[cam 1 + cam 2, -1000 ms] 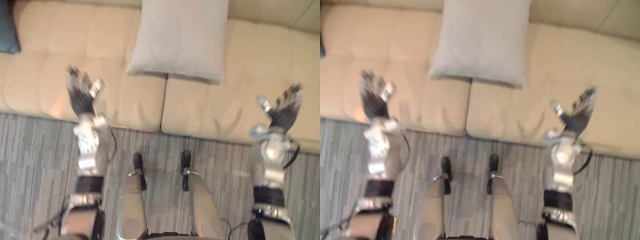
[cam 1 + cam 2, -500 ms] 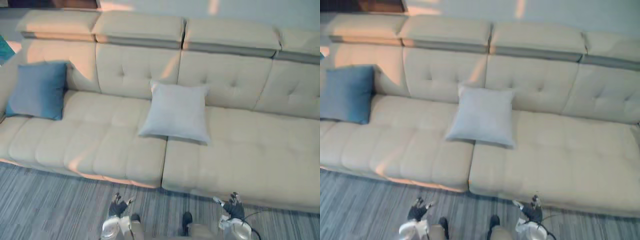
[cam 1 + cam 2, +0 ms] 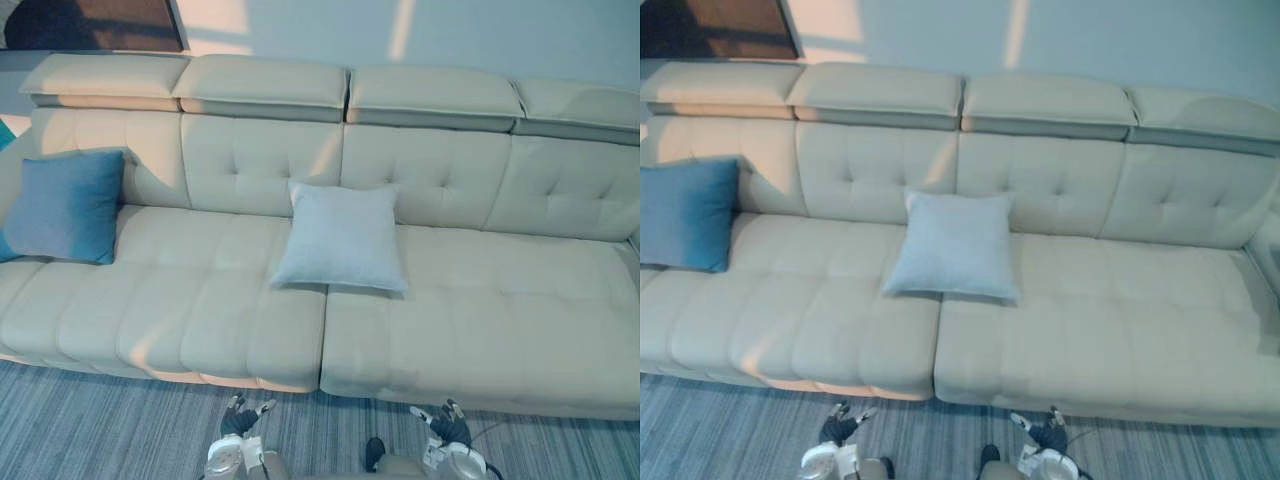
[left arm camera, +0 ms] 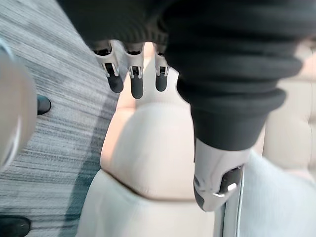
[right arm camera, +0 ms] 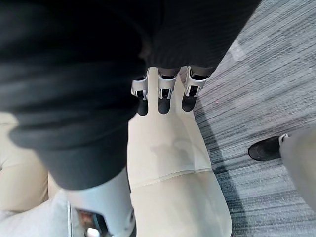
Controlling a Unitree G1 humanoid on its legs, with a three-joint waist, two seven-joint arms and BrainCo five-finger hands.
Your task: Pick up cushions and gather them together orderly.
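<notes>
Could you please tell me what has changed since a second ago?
The camera tilted up to the whole sofa. The left hand and right hand, open, drew back from over the seat to before its front edge. The grey cushion and blue cushion stayed put.

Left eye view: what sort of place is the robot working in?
Probably a living room or lounge: a long cream tufted sofa, a square blue cushion at its left end, a square pale grey cushion mid-seat, on grey striped carpet.

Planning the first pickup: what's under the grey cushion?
The grey cushion sits on the sofa seat, straddling the seam between two pads; anything directly beneath is covered.
</notes>
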